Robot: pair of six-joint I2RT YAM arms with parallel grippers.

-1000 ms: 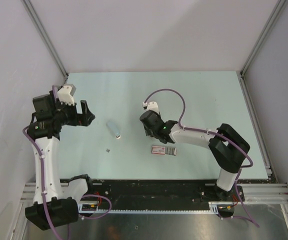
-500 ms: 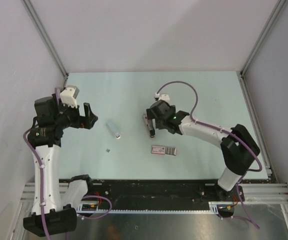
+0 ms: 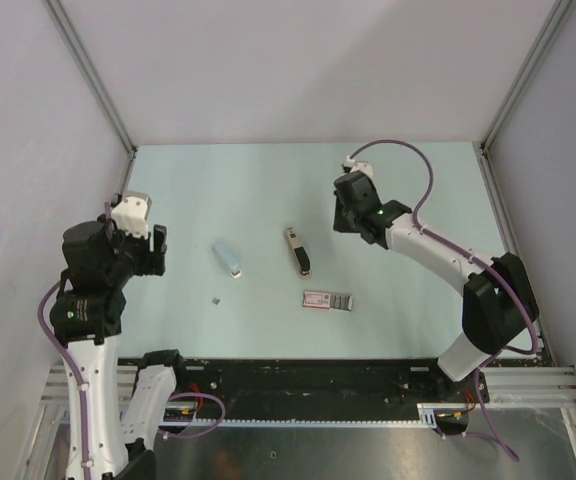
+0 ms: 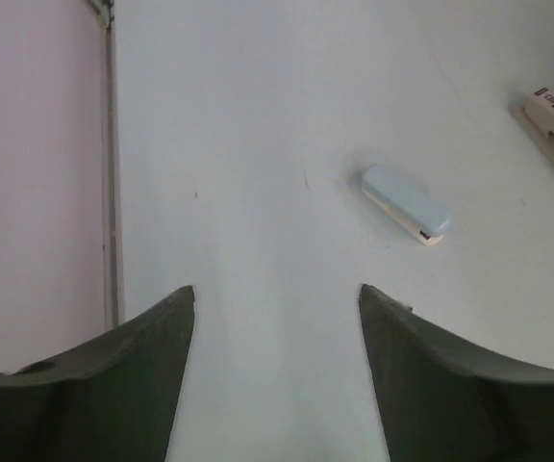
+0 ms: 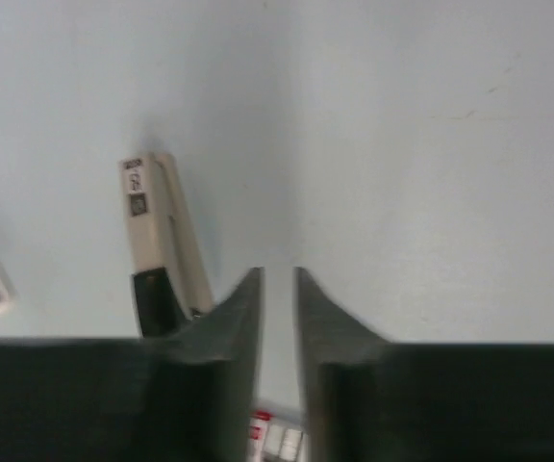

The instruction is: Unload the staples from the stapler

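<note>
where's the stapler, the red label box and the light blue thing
stapler (image 3: 298, 251): top view, middle of its body
box (image 3: 327, 300): top view, centre of its labelled top
light blue thing (image 4: 407, 197): left wrist view, its blue upper face

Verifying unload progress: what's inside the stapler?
The stapler lies on the table, showing only its outer shell. Its inside is covered; any staples there can't be seen.

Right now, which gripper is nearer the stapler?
Right. The right gripper hangs just past the stapler, to its far right; the left gripper is well off to its left.
</note>
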